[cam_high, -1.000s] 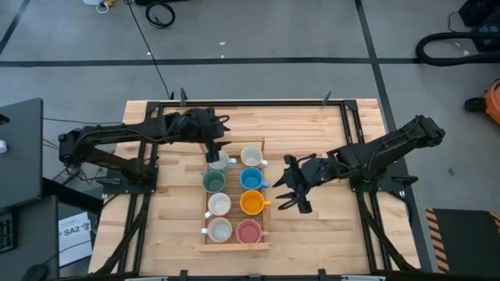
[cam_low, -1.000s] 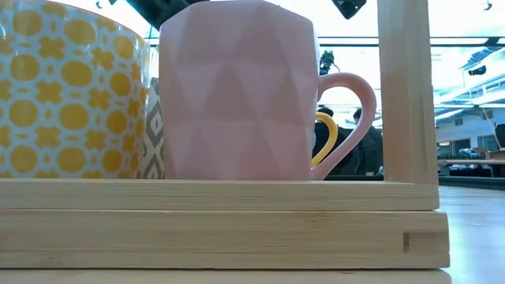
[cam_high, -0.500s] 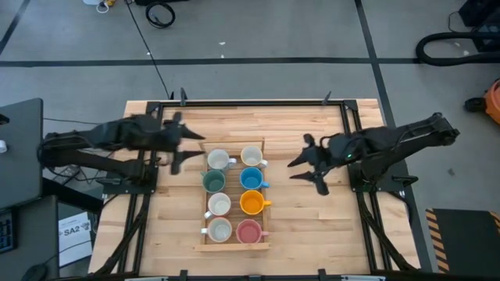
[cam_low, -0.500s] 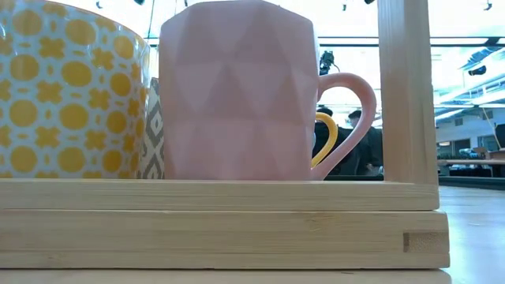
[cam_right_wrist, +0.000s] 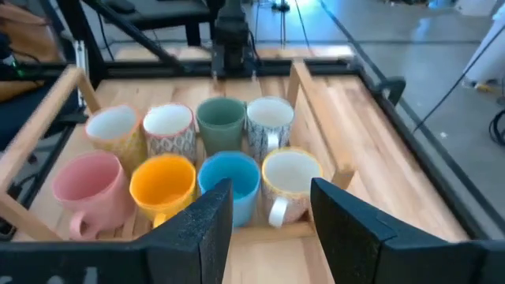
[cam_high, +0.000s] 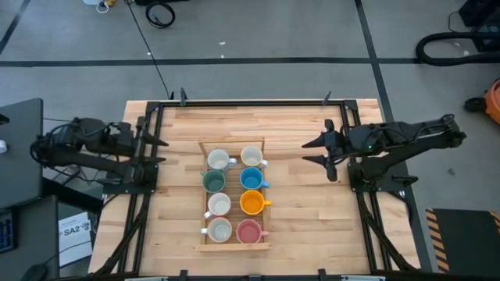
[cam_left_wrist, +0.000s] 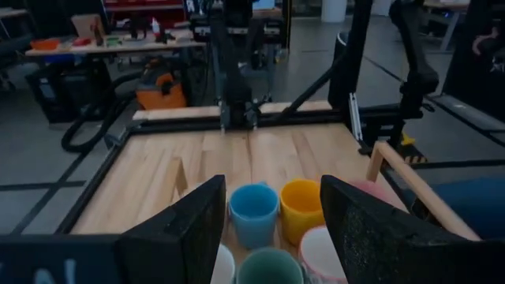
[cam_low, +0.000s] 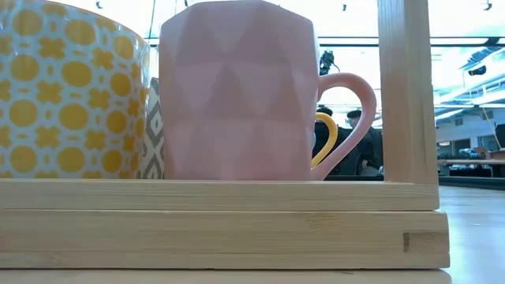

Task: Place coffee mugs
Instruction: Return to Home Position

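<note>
Item: pair of six-joint arms, left arm (cam_high: 86, 146) and right arm (cam_high: 406, 140). Finish was dark, near black, throughout; links were slim with bulkier joint housings. Left gripper (cam_left_wrist: 272, 185) and right gripper (cam_right_wrist: 272, 185) each carried two broad, flat, angular fingers (cam_left_wrist: 185, 229), matte black. Faint pale markings showed on the left housing edge.

Slatted wood table (cam_high: 180, 226) carries one low wooden shelf frame (cam_high: 234, 246), flat on it, about midway between left gripper (cam_high: 156, 151) and right gripper (cam_high: 312, 151). Eight mugs (cam_high: 251, 203) stand upright inside, in two columns of four. Left-gripper side: white, teal, white, white. Right-gripper side: white, blue, orange, pink.
</note>
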Robot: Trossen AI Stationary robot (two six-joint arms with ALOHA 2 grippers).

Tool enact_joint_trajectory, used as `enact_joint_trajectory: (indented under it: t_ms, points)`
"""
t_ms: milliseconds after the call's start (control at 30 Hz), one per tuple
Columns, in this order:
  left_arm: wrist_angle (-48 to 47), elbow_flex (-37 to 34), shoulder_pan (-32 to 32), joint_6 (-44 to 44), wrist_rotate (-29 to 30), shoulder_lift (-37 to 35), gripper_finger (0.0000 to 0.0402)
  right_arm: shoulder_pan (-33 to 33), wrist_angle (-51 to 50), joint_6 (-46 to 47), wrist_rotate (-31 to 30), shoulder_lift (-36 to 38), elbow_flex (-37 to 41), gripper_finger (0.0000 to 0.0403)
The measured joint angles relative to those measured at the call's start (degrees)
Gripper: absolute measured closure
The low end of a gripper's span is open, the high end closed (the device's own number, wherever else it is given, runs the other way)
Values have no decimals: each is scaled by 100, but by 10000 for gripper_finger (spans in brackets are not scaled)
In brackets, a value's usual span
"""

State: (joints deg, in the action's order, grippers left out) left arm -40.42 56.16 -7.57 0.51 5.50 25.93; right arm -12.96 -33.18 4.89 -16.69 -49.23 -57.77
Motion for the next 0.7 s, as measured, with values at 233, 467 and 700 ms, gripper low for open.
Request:
enact_joint_trajectory:
  t_ms: [233, 467, 700]
  points:
    - [221, -986, -9, -139, 44, -791, 187, 21, 415, 418, -10, 477, 924, 226]
    - [753, -1802, -7, 125, 46, -1292, 187, 30, 1193, 447, -17, 1107, 1755, 226]
    - [1000, -2408, -7, 210, 47, -1758, 187, 37, 1837, 458, -17, 1799, 2582, 226]
